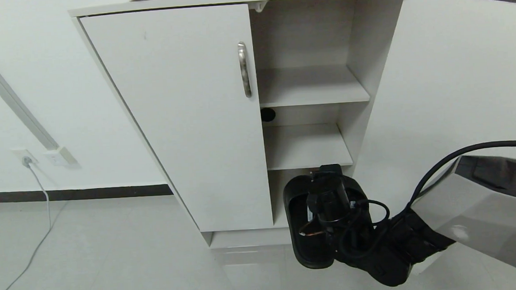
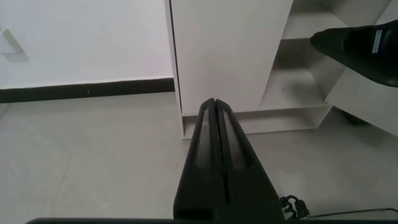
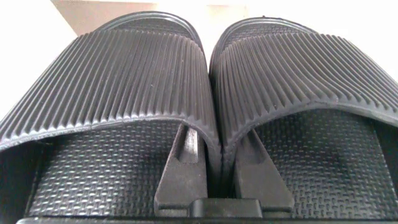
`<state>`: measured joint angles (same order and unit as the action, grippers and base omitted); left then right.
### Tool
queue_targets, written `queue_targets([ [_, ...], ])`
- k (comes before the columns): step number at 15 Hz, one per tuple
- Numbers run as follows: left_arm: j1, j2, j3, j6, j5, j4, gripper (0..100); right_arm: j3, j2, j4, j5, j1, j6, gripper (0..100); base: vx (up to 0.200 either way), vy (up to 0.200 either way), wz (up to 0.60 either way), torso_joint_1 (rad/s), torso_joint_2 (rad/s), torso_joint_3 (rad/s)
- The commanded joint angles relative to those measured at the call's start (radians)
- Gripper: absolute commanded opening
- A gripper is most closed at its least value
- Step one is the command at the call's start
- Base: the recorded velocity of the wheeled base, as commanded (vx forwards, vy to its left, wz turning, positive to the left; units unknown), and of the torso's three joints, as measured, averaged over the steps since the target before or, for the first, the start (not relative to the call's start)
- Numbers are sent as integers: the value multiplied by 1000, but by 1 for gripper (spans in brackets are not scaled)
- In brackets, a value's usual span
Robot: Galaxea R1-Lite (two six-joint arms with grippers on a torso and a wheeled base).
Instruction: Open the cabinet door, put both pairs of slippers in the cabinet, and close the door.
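Where the black slippers (image 3: 143, 68) touch, right fingers (image 3: 183, 168) pinch their inner sides.

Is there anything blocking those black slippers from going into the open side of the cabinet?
Nothing visible does. The right gripper holds the black slippers in front of the bottom compartment, and the open door stands off to the side. The closed left door covers only the other half.

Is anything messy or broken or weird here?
Nothing looks spilled or broken. The only funny bit: the black slippers are off the floor, pinched side by side by the right tool, in front of the cabinet's open side. Its left door is shut.
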<state>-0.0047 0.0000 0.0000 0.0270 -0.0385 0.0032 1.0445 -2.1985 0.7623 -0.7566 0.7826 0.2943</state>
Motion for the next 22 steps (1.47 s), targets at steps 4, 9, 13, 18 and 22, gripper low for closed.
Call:
queue_targets([
  [4,0,2,0,-1,0,-2,0,23,-12,22,-3,-3,-12,0,0,0,0,5,2,-200],
  [9,0,2,0,-1,0,-2,0,-17,-63,345,-3,-9,-196,0,0,0,0,1,0,-25],
  [13,0,2,0,1,0,-2,0,-15,-76,385,-6,-23,-219,0,0,0,0,0,0,0],
  [18,0,2,0,1,0,-2,0,-14,-76,385,-6,-23,-222,0,0,0,0,0,0,0],
  [22,0,2,0,2,0,0,0,-12,-76,387,-6,-25,-231,0,150,0,0,-1,-2,1],
])
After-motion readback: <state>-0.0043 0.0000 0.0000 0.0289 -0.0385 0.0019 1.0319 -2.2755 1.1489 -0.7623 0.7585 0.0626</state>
